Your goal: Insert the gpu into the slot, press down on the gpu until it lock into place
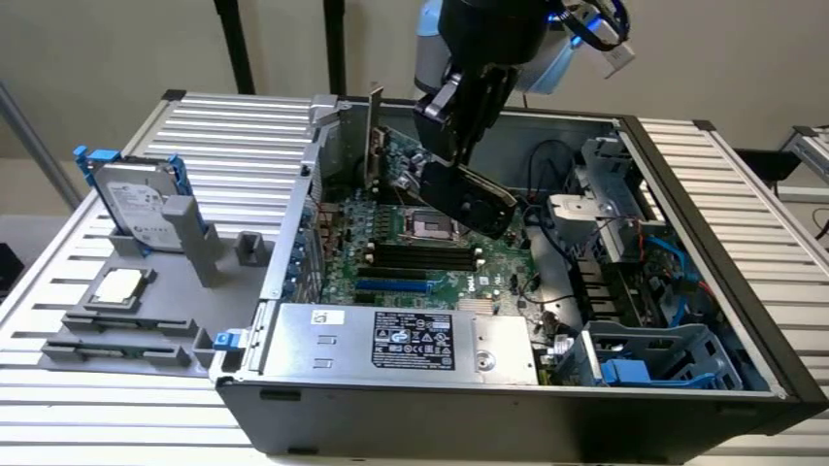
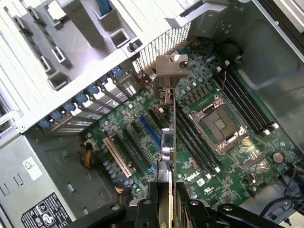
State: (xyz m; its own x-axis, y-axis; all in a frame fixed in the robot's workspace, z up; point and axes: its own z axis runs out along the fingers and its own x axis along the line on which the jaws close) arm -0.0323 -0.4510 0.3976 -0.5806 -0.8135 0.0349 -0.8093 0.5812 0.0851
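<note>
Hanging tilted over the motherboard (image 1: 388, 254) inside the open case (image 1: 518, 419), the gpu (image 1: 476, 202) is pinched between the fingers (image 2: 144, 210), closed tight on its upper end. Bracket (image 2: 171, 66) points at the case's slotted back wall, card's not seated yet.

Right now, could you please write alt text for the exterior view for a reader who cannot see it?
The gripper holds the gpu tilted over the motherboard inside an open computer case lying on a slatted table. At the exterior view's left, a silver hard drive stands in a grey holder.
</note>
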